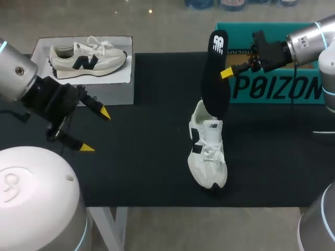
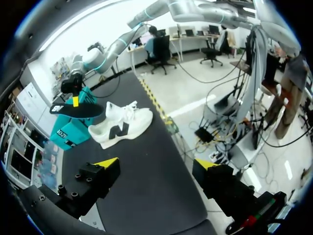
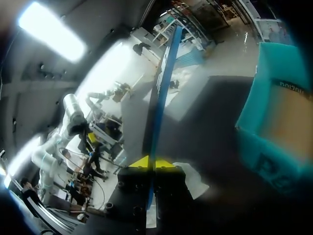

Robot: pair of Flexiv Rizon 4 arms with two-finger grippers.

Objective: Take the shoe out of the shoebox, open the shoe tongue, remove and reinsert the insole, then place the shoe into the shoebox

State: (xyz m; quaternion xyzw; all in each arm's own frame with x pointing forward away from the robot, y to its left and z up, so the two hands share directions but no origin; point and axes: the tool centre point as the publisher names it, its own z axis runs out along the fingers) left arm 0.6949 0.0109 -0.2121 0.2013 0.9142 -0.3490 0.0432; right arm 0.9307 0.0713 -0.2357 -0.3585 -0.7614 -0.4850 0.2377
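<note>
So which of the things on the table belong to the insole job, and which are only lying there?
Belonging to the job:
white shoe on the mat
insole, gripped by the right end effector
teal shoebox

Only lying there:
second shoe
grey box under it

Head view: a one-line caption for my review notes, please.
Right gripper holds the black insole above the white shoe; left gripper open, teal shoebox behind.
</note>
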